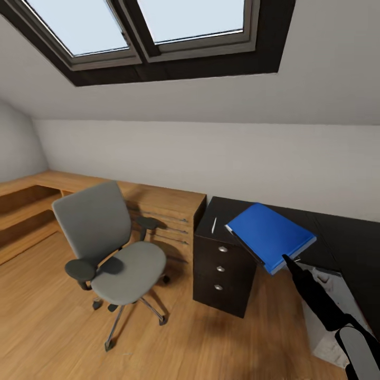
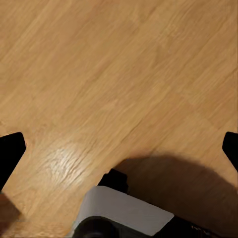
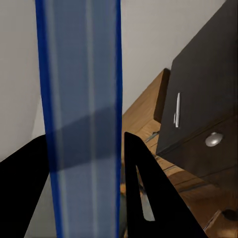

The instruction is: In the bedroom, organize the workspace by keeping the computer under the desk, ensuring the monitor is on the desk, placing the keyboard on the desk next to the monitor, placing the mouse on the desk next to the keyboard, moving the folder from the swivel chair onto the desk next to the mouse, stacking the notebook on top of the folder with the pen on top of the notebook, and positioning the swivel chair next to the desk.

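Evenly bright under daylight from the skylight, with soft shadows beneath the swivel chair and wide-angle stretching toward the edges. Glossy glare patch and a broad dark shadow on the floor. Slightly blurred up close on the folder.

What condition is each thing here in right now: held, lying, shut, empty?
folder: lifted above the desk, tilted, pinched at its edge.
right gripper: shut on the folder.
left gripper: open, over bare wood floor.
swivel chair: upright, seat empty, apart from the desk.
pen: lying flat on the desk.
drawers: all three shut.
skylight: looks shut.
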You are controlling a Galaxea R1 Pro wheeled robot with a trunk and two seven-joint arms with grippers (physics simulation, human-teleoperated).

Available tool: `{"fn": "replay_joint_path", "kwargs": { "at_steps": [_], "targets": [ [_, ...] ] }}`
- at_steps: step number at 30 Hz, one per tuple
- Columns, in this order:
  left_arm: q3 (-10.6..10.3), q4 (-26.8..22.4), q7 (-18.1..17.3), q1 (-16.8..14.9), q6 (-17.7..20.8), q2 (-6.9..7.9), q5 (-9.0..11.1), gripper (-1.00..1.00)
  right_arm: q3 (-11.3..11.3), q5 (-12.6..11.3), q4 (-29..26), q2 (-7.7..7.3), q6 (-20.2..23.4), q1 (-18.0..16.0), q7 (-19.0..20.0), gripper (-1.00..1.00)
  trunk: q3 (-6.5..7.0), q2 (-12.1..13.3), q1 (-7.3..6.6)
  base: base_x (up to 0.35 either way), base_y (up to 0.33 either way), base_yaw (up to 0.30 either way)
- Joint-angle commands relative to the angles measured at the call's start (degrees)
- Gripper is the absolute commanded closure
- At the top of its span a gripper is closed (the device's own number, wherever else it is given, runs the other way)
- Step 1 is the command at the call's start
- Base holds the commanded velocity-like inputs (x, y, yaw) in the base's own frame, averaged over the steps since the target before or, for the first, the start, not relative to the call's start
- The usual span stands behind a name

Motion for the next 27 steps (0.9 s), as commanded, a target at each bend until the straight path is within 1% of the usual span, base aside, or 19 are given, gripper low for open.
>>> {"fn": "replay_joint_path", "kwargs": {
  "at_steps": [1,2,3,5,8,20,23,25,27],
  "targets": [
    [-0.3,4.4,-2.6,0.0,-5.4,0.05,-0.9,-1.00,-0.1,-0.5,0.1,0.08,0.5,-0.1,0.0,1.00,0.14,0.4,-0.23,0.000,0.000,-0.268],
    [-0.3,5.4,-3.5,0.0,-6.8,0.05,-1.8,-1.00,-0.1,-0.5,0.1,0.11,0.5,-0.1,0.0,1.00,0.32,0.8,-0.45,0.000,0.000,-0.268],
    [-0.3,5.8,-3.8,0.0,-7.3,0.05,-2.3,-1.00,-0.1,-0.5,0.1,0.14,0.5,-0.1,0.0,1.00,0.50,1.2,-0.67,0.000,0.000,-0.268],
    [-0.3,6.8,-4.6,0.0,-8.6,0.05,-4.0,-1.00,-0.1,-0.5,0.1,0.20,0.5,0.0,-0.1,1.00,0.85,2.0,-1.11,0.000,0.000,-0.268],
    [-0.3,7.3,-4.9,0.0,-9.3,0.06,-4.8,-1.00,-0.1,-0.5,0.1,0.23,0.5,-0.1,-0.1,1.00,1.39,3.2,-1.76,0.000,0.000,-0.268],
    [-0.1,9.4,-5.1,0.0,-9.8,0.06,-5.3,-1.00,-0.1,-0.5,0.7,0.25,0.4,-0.1,-0.1,1.00,3.55,8.0,-4.40,0.000,0.000,-0.268],
    [-0.1,9.5,-5.2,0.0,-11.3,0.06,-5.3,-1.00,-0.1,-0.5,1.2,0.25,0.4,0.0,0.0,1.00,3.55,8.0,-4.40,0.000,0.000,-0.267],
    [-0.1,9.6,-5.2,0.0,-13.8,0.04,-5.3,-1.00,-0.2,-0.5,1.2,0.18,0.5,-0.1,0.0,1.00,3.55,8.0,-4.40,0.000,0.000,-0.267],
    [-0.1,10.2,-5.2,0.0,-14.2,0.02,-5.3,-1.00,-0.2,-0.5,1.2,0.19,0.4,0.0,0.0,1.00,3.55,8.0,-4.40,0.000,0.000,-0.267]
  ]
}}
